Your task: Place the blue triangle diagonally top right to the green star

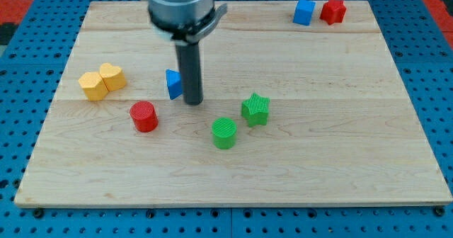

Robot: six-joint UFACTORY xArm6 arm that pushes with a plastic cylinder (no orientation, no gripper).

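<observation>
Rod tip down on the wooden board, right up against the blue triangle.

The arm ends in a plain dark rod with no jaws to open or close, so it grips nothing. My tip [193, 102] rests on the wooden board [340, 139], just to the right of the blue triangle [173, 83], touching it or very nearly. The rod partly hides the triangle's right edge. The green star [255, 109] sits to the right of the tip and a little nearer, clearly apart from the triangle. A green cylinder [224, 133] stands just near-left of the star. A red cylinder [144, 116] lies near-left of the triangle. Two yellow blocks [102, 81] touch each other at the left. At the far right a blue cube [304, 12] and a red block [333, 10] sit side by side.
</observation>
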